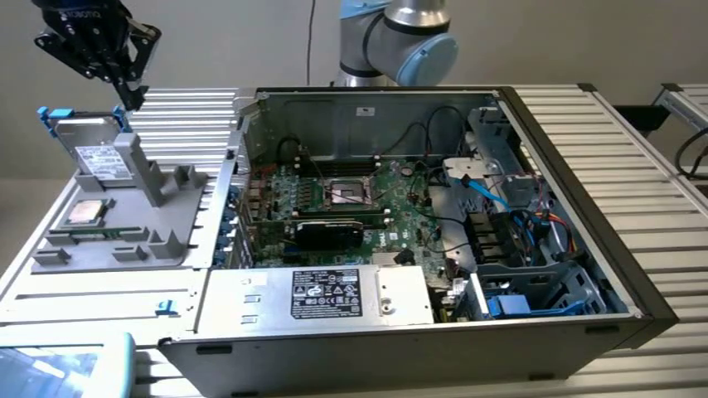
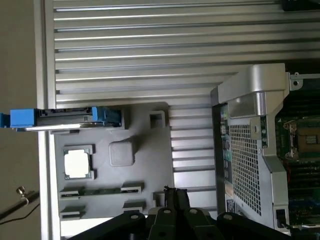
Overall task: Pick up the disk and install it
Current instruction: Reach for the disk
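the arm (image 1: 382, 29) is built of rounded silver-grey metal segments, and its joints are closed off with pale blue caps (image 1: 429, 56), one of which is seen as a broad dome on the side of a joint housing. the gripper (image 1: 133, 96) is finished entirely in black and is made up of angular linkage bars, from which slim dark fingers are tapered to narrow tips. in the wrist view the gripper (image 2: 175, 192) is seen as a row of black hinged links joined by round pivot pins, with two thin black fingers (image 2: 181, 201) carried at the middle.
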`<action>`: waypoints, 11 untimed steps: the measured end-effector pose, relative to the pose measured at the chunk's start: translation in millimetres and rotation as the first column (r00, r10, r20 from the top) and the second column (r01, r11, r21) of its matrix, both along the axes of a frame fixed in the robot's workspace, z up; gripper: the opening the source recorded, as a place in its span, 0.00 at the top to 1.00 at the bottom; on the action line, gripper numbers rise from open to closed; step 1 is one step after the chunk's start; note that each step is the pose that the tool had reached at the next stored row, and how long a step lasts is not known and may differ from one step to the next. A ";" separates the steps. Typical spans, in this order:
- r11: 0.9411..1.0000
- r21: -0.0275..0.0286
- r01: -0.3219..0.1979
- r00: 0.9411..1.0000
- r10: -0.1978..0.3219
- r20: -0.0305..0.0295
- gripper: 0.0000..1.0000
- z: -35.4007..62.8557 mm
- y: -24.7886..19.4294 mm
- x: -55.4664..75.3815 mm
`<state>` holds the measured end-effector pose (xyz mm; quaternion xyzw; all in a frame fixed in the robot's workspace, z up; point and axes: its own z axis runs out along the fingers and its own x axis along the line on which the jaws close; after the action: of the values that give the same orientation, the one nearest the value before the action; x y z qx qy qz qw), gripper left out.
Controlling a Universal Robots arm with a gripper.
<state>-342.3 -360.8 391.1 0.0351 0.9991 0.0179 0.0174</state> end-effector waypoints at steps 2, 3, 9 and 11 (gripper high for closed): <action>1.000 0.000 0.000 1.000 0.000 0.001 0.89 -0.1 1.0 -6.9; 1.000 0.000 0.000 1.000 0.000 0.001 0.89 -0.2 1.1 -11.4; 1.000 0.000 0.000 1.000 0.000 0.001 0.89 -0.4 1.4 -38.9; 1.000 0.000 0.000 1.000 0.000 0.001 0.89 -0.5 1.5 -48.1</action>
<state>-390.4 -359.3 390.5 0.0351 0.9991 0.0177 0.0177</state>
